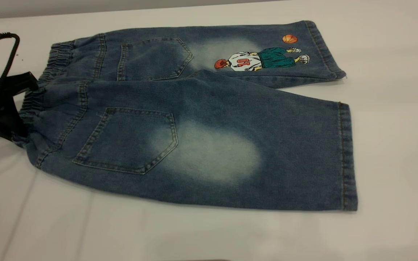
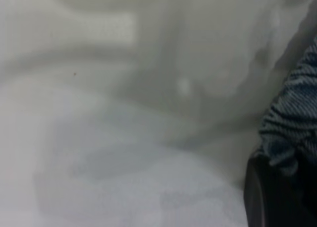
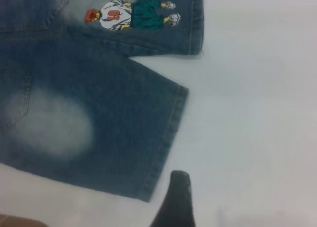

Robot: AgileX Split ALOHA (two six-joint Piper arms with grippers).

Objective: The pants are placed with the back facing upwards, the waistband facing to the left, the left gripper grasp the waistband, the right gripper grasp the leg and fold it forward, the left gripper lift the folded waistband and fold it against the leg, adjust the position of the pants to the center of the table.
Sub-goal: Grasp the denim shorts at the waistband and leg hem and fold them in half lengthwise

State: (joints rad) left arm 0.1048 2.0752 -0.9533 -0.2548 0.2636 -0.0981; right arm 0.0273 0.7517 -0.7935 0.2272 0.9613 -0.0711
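Exterior view: the pants [image 1: 194, 119] lie flat on the table [image 1: 394, 145], back up, with two pockets showing. The waistband [image 1: 45, 83] points toward the left gripper [image 1: 13, 105], which sits at the near half of that band, its black body touching the gathered denim. Whether its fingers are closed on the cloth I cannot tell; the band hides them. A black cable [image 1: 2, 61] loops above it. The plain leg [image 1: 267, 156] lies nearest the camera, its hem far from the left gripper; the printed leg [image 1: 267, 54] lies behind it, and the two overlap near the crotch. The right gripper is out of sight here.

Left wrist view: a dark finger [image 2: 270, 197] sits at the frame's edge with a fold of denim, the waistband [image 2: 297, 118], touching it just above. The rest is bare table [image 2: 124, 113]. The grip cannot be judged.

Right wrist view: one black fingertip [image 3: 176, 202] hovers over the table [image 3: 257, 88], just beside the hem corner of the plain leg [image 3: 109, 133] and apart from it, holding nothing. The second finger is unseen, so the opening cannot be told. The printed leg [image 3: 138, 19] lies beyond.
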